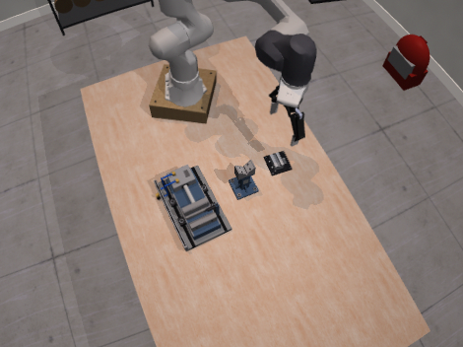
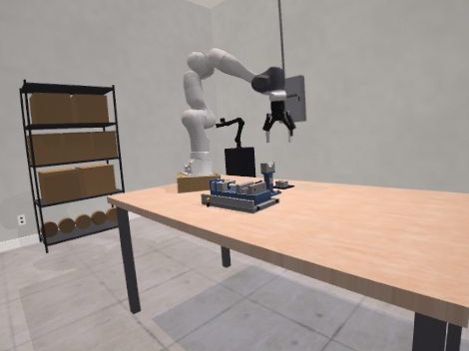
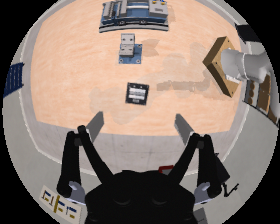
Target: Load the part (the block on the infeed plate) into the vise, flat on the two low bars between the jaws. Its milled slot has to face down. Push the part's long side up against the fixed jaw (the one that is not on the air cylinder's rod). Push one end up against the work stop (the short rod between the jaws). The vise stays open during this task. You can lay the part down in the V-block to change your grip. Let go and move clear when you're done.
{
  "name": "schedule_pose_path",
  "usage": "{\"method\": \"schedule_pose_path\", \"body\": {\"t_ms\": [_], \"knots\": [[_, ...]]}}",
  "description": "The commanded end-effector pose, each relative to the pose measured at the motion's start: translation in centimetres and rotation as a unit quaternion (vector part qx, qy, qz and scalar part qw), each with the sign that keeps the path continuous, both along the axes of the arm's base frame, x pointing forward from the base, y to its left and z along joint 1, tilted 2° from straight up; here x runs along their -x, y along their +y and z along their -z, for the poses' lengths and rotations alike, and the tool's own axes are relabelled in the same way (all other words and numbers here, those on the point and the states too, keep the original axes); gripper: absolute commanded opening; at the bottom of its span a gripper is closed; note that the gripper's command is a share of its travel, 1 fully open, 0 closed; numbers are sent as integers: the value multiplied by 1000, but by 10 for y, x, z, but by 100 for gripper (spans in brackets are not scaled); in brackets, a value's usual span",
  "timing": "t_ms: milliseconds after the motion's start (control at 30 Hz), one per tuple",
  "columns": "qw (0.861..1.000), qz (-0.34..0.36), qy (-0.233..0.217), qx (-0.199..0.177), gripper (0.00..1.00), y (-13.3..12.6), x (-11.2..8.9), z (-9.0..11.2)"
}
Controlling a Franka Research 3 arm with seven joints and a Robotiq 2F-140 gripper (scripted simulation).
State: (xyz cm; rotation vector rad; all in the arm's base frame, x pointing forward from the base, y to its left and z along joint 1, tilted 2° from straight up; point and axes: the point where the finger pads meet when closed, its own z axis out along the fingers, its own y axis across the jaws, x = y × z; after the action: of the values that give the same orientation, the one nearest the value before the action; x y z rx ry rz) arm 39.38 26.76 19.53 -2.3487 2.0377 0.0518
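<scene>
- Gripper (image 2: 278, 137) hangs high above the table (image 2: 349, 225), jaws spread wide, holding nothing.
- Part (image 1: 278, 162) lies on the infeed plate (image 1: 270, 170), beside the V-block (image 1: 244, 172).

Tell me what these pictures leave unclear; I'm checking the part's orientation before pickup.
- Part on the infeed plate: too small in the top and wrist views to show which way its slot faces.
- Same part in the exterior view: small and distant, just to the right of the V-block.
- Work stop in the vise: too small to pick out.
- End effector: open, empty, high above the table.
</scene>
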Motion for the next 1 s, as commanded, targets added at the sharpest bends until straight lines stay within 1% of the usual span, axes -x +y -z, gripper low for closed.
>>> {"method": "schedule_pose_path", "body": {"t_ms": [0, 833, 867, 967], "knots": [[999, 54, -9, 3, 100, 0, -3, -1], [999, 54, -9, 3, 100, 0, -3, -1], [999, 54, -9, 3, 51, 0, -3, -1], [999, 54, -9, 3, 51, 0, -3, -1]]}}
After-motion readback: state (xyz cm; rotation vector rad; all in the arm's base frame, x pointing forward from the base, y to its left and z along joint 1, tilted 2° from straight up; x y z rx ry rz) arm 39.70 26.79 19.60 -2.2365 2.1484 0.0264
